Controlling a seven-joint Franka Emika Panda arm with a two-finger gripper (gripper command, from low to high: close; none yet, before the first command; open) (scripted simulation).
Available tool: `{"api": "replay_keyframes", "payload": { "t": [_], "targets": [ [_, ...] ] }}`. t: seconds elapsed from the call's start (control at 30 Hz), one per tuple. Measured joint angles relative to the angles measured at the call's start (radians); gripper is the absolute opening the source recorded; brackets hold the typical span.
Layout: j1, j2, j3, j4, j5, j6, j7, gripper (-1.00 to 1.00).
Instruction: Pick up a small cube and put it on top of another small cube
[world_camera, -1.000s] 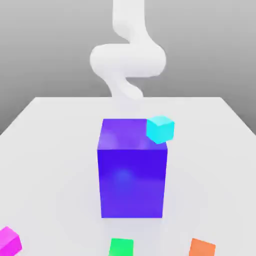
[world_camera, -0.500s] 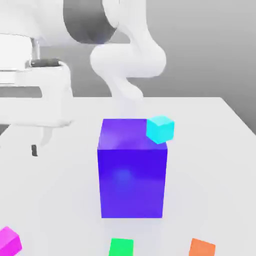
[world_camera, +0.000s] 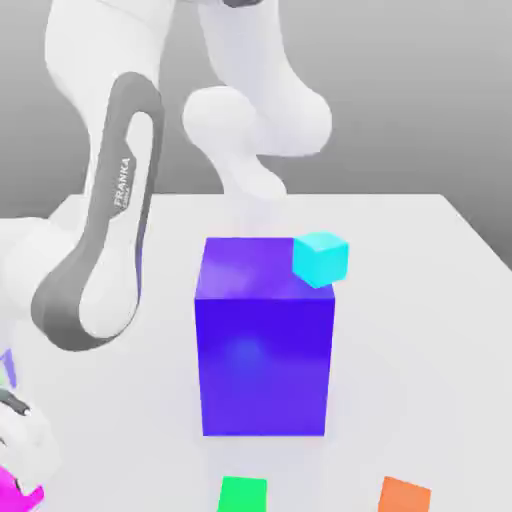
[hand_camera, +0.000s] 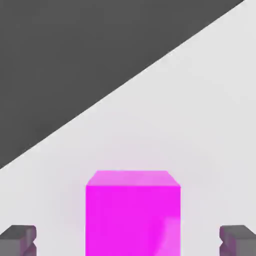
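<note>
The magenta cube lies on the white table, squarely between my two dark fingertips, which stand wide apart on either side of it without touching. My gripper is open and holds nothing. In the exterior view the white arm bends down to the lower left, where the hand covers part of the magenta cube. A cyan cube shows at the top right corner of the big blue block; I cannot tell whether it rests on it or behind it. A green cube and an orange cube lie along the near edge.
A tall blue block stands in the middle of the white table, to the exterior view's right of my hand. The table's edge runs diagonally beyond the magenta cube in the hand view, with dark floor past it.
The arm has swung in from the exterior view's left and come down at the lower left over the magenta cube. The cubes and the blue block have not moved.
</note>
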Motion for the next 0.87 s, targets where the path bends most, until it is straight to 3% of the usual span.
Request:
{"api": "replay_keyframes", "payload": {
  "t": [0.2, 0.37, 0.6, 0.73, 0.77, 0.87],
  "targets": [
    [-0.003, 0.009, 0.004, 0.002, 0.004, 0.006, -0.003, -1.00],
    [0.041, -0.129, -0.046, -0.033, -0.055, -0.095, 0.038, -1.00],
    [0.242, -0.309, 0.067, -0.167, -0.189, -0.125, 0.032, -1.00],
    [0.326, -0.259, 0.139, -0.200, -0.230, -0.036, 0.017, -1.00],
    [0.331, -0.237, 0.146, -0.201, -0.229, -0.012, 0.014, 1.00],
    [0.331, -0.237, 0.146, -0.201, -0.229, -0.012, 0.014, 1.00]
  ]
}}
